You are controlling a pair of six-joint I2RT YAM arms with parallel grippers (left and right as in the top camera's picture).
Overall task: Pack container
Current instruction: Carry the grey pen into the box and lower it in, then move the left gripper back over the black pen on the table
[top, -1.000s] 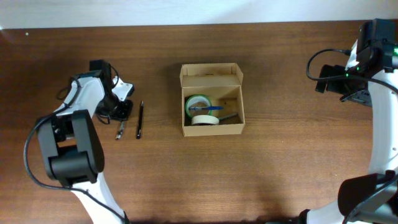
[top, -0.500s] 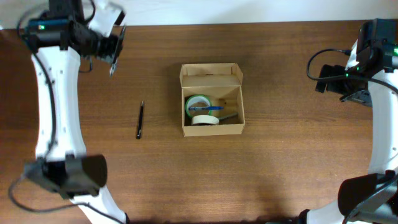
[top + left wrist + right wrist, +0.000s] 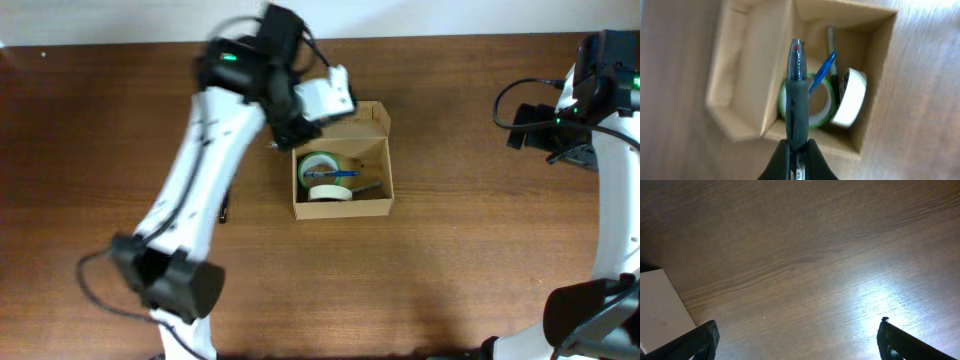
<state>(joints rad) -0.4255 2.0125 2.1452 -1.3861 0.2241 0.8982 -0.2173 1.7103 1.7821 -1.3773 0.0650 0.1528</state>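
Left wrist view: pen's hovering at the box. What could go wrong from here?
1. The pen in the left gripper lines up with the container's wall by the lid flap; released here, it might land on the flap.
2. The green tape roll, white roll and blue pen already crowd the inside, so it may sit proud and block closing.

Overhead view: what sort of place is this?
Probably a lab bench set up for robot manipulation: a left arm and a right arm at a plain wooden table, with a small cardboard box holding tape rolls and a pen.
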